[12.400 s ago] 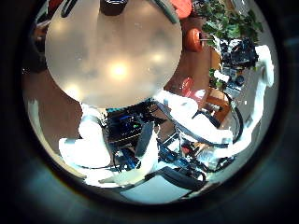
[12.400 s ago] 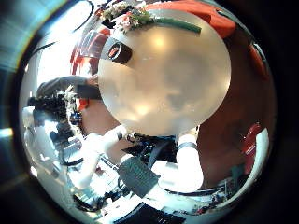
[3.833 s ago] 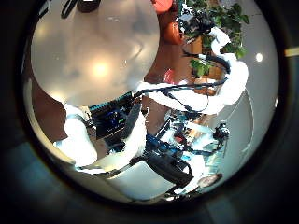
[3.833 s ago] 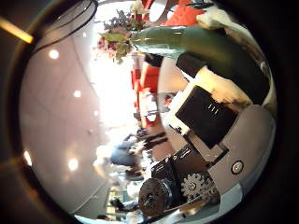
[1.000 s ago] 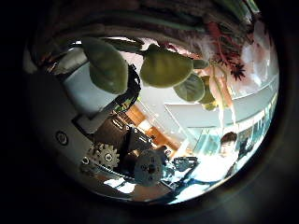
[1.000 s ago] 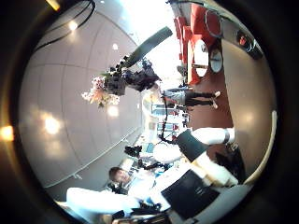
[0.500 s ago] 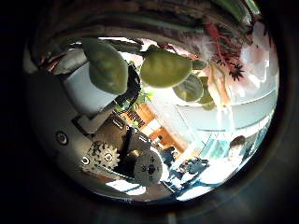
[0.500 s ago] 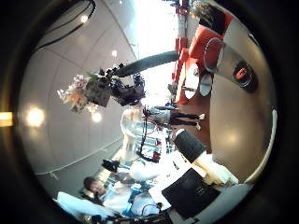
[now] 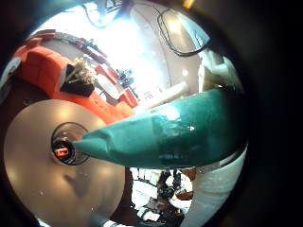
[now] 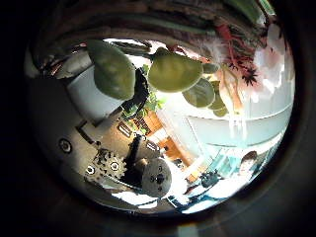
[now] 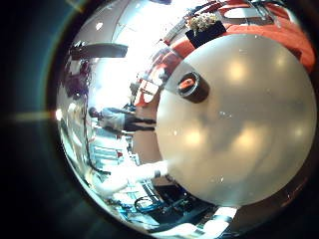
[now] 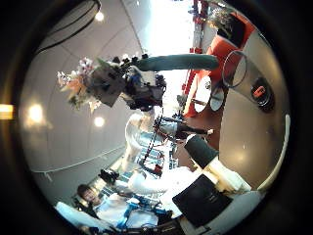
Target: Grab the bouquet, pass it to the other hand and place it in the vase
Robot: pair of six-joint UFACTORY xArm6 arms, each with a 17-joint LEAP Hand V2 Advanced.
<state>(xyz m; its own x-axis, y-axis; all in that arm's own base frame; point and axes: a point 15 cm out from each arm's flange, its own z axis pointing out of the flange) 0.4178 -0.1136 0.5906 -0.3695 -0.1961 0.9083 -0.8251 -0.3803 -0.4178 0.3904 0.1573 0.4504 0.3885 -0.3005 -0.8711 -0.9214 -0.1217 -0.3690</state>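
The left hand [image 12: 132,86] has its fingers curled tight round the bouquet of small pale pink flowers in a long green paper cone [image 12: 171,63]. The right thumb side view shows this from afar: the flowers stick out on one side of the hand and the green cone on the other. The bouquet is up in the air, not lying on anything.

From the left little finger side view, the pointed end of the cone aims toward the tall clear glass vase with a dark bottom. The vase stands upright on the big round pale table [image 11: 239,139]. The hand probably holds the cone near its wide top end so the thin end stays free to slip into the vase's mouth. The tip is not in the vase yet.

The right hand [image 12: 210,191] is apart from the bouquet. It holds nothing, and the one finger that shows reaches out straight. It likely keeps away to leave room.

The next move doesn't need very fine aim, because the vase's mouth looks wide.
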